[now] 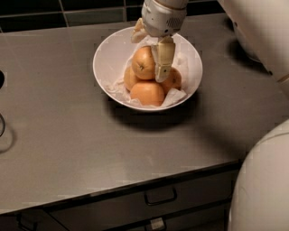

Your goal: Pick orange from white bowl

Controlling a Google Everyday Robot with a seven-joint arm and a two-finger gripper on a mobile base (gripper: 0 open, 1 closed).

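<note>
The white bowl [102,59] stands at the back middle of the grey counter, lined with crumpled white paper [175,95]. The orange [142,63] is the pale top fruit of a pile, with a small dark stem dot. A deeper-orange fruit [147,93] lies in front of it, and smaller ones sit at the right [175,80] and left [128,77]. My gripper [150,57] reaches down from above into the bowl. One finger [163,59] hangs by the orange's right side and the other [137,35] sits at its back left, so the gripper is open around the orange.
The grey counter [67,131] runs left and forward to its front edge, with drawers and a handle [160,197] below. My white arm [257,31] and base [264,180] fill the right side. A dark tiled wall [54,11] runs behind the bowl.
</note>
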